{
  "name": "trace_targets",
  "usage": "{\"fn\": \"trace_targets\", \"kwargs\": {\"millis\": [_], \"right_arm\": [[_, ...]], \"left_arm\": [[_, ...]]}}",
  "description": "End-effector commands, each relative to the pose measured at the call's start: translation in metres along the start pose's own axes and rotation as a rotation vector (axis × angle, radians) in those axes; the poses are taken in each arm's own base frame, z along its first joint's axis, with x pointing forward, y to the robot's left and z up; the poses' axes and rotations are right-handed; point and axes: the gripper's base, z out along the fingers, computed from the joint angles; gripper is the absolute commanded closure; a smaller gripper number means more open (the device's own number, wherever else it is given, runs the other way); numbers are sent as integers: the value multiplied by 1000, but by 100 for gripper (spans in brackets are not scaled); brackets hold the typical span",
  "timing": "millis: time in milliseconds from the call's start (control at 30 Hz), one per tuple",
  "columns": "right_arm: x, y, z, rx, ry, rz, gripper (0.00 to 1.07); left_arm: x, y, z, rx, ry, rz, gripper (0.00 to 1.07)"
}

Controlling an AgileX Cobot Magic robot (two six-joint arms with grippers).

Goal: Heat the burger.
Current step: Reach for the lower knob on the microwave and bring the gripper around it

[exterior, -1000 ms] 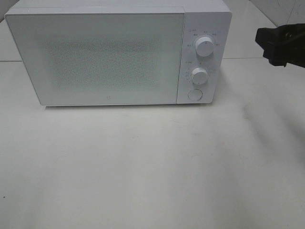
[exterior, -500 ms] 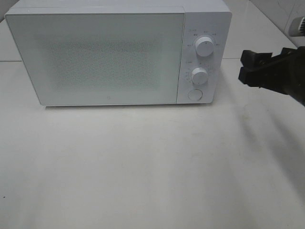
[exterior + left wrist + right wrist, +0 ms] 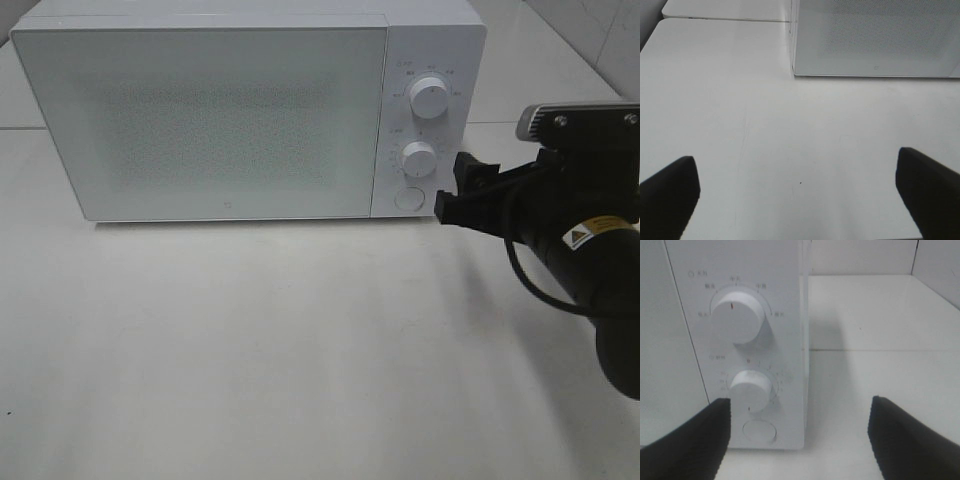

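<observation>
Left wrist view shows the left gripper (image 3: pixel 799 200) with its two dark fingers spread wide and nothing between them, hanging over the bare white counter (image 3: pixel 765 125) in front of the near left corner of the microwave (image 3: pixel 875 40). From the exterior high view, the microwave stands at the back of the counter. Its frosted door (image 3: pixel 200 120) is shut across most of the front, and nothing can be made out through it. The burger shows in no view, so I cannot tell whether it sits behind that door or somewhere out of frame. Right of the door comes the control panel, with an upper knob (image 3: pixel 430 97), a lower knob (image 3: pixel 419 158) and a round button (image 3: pixel 408 199) below them. Furthest right, the right gripper (image 3: pixel 455 188) is close beside the panel at the height of the lower knob and button, jaws apart and empty. Whether it touches the casing cannot be told. It likely means to work the button or a knob. As for the burger, I would expect it to be light and soft, with a glossy bun that slips and layers that slide. It is best taken low across the bun's sides with a gentle squeeze, or lifted by whatever it rests on.
</observation>
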Motion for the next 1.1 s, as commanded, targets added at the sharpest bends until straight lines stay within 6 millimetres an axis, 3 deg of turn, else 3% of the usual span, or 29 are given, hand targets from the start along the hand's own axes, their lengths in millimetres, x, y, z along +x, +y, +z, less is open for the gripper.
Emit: {"fn": "trace_targets", "kwargs": {"millis": [33, 300, 767, 1100], "right_arm": [[-4, 2, -1, 52, -103, -10, 33], [6, 14, 9, 64, -90, -25, 33], [13, 42, 43, 32, -122, -20, 33], [17, 44, 68, 31, -143, -29, 33]], "left_arm": [[1, -1, -3, 2, -36, -8, 7], [1, -1, -3, 2, -36, -8, 7], [1, -1, -3, 2, -36, -8, 7], [1, -1, -3, 2, -36, -8, 7]]}}
